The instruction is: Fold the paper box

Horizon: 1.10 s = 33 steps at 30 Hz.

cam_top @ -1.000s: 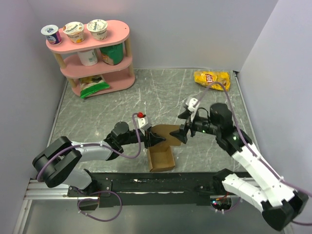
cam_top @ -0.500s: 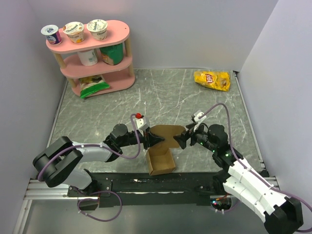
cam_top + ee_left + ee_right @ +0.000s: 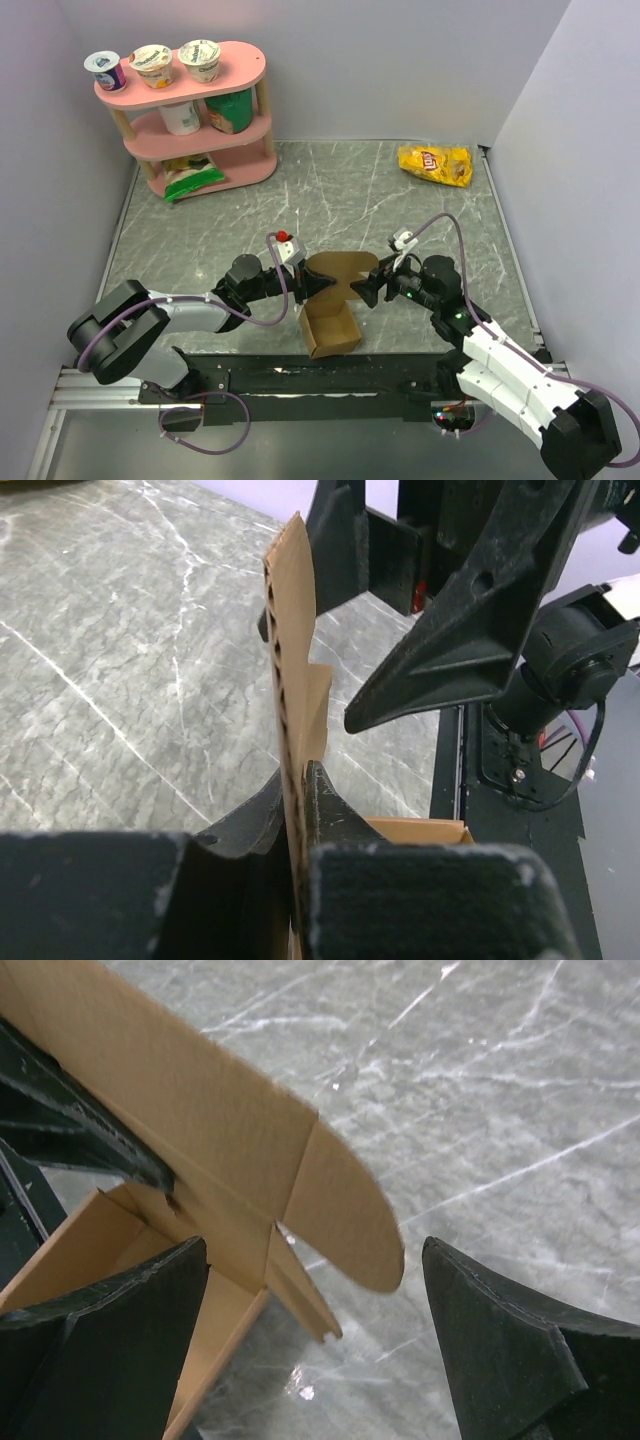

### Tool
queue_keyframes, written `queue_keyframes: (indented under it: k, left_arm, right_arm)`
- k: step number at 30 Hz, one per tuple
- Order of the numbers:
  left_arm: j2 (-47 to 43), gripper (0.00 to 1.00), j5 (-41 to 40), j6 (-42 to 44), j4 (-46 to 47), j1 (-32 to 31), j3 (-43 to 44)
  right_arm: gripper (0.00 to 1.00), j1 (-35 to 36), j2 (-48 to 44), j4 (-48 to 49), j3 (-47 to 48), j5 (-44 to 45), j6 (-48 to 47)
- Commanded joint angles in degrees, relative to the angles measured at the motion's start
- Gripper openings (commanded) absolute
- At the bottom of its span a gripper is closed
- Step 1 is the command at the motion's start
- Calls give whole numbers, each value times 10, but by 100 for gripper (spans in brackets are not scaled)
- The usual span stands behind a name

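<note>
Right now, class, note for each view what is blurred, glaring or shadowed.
Top view: sharp, evenly lit, soft sheen on the table. Left wrist view: left fingers blurred up close, box edge crisp. Right wrist view: right fingers soft and dark, small glare spot on the table.

We find the near centre blocked by the half-folded brown cardboard box. Its raised lid is pinched from the left by the left gripper, and the wide-spread right gripper crowds its right side. The pink three-tier shelf fills the far left corner, and the yellow chip bag lies far right. Between them, the grey marble tabletop gives us passage.
</note>
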Motion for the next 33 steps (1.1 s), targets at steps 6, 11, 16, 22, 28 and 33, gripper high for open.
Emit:
queue_keyframes:
  k: [6, 11, 16, 22, 28, 33]
  left_arm:
    - [-7, 10, -9, -6, 53, 1, -7]
    - [0, 10, -17, -16, 63, 0, -3]
    - [6, 10, -40, -9, 61, -4, -5]
    - [15, 10, -90, 13, 60, -26, -9]
    - [17, 10, -139, 29, 59, -48, -16]
    - [27, 10, -133, 28, 72, -60, -20]
  right_arm:
    - [80, 0, 29, 54, -6, -50, 21]
    - [46, 0, 65, 68, -1, -75, 35]
    - [12, 1, 88, 60, 23, -78, 57]
    - [11, 38, 124, 81, 46, -62, 101]
    - [12, 121, 162, 43, 84, 97, 186]
    - [12, 160, 188, 139, 48, 201, 305]
